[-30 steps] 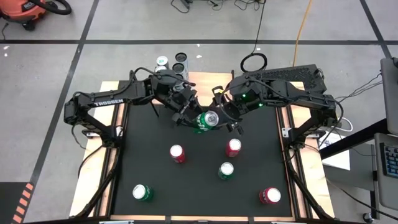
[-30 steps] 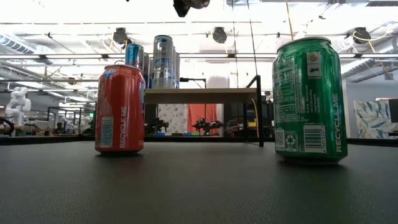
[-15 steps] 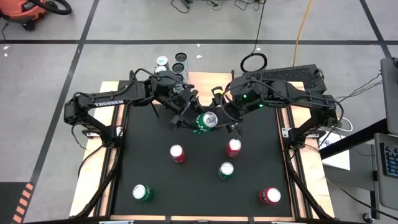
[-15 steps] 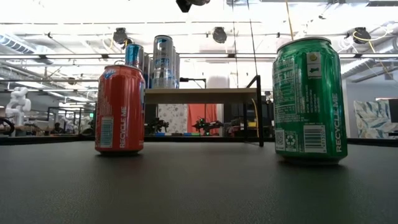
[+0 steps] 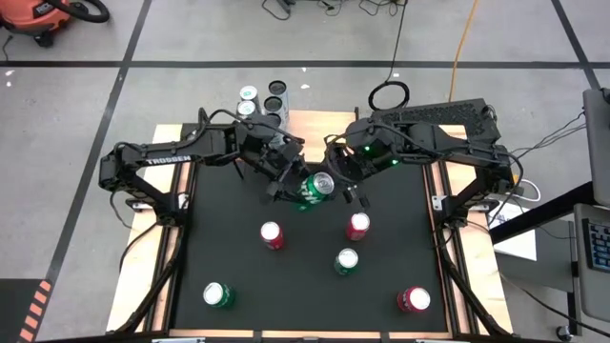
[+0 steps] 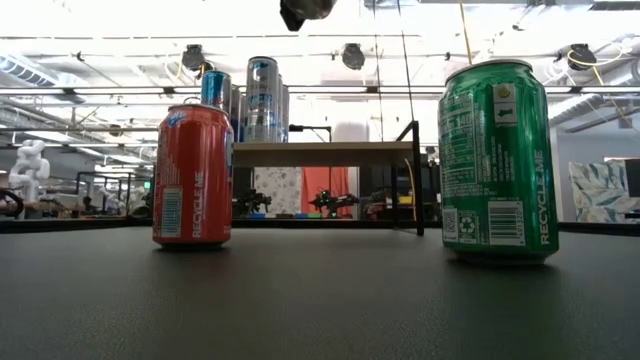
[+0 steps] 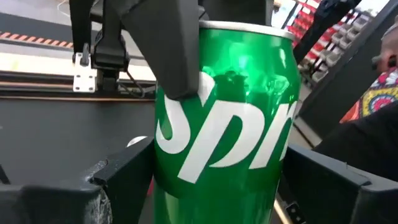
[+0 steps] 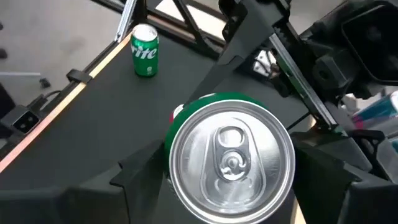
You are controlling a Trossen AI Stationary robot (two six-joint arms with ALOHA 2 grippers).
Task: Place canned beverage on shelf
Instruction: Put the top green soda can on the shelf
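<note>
Your two arms meet over the far half of the black tabletop (image 5: pixel 238 257), both grippers at one green can (image 5: pixel 316 187). In the left wrist view the left gripper (image 7: pixel 205 186) has a finger on either flank of that can (image 7: pixel 227 118), and a finger of the other arm lies down its face. In the right wrist view the right gripper (image 8: pixel 230 180) brackets the same can (image 8: pixel 230 158) just under its silver lid. You can see fingers on both sides in each view, but whether either pair is pressing or only standing beside the can cannot be told. From above, the left gripper (image 5: pixel 284 181) comes in from 10 o'clock of the can and the right gripper (image 5: pixel 341 183) from 2 o'clock.

The shelf (image 6: pixel 322 152) — a light board on thin black legs — stands at the table's 12 o'clock edge, with tall cans (image 6: pixel 262 98) on its left end; from above, the arms partly hide it.

On the tabletop stand five more cans — a red one (image 5: pixel 272 234) near centre, another red (image 5: pixel 357 226) at 3 o'clock of it, a green one (image 5: pixel 346 260) at 4 o'clock, a green can (image 5: pixel 218 295) near the 7 o'clock corner and a red can (image 5: pixel 414 300) near the 5 o'clock corner.
</note>
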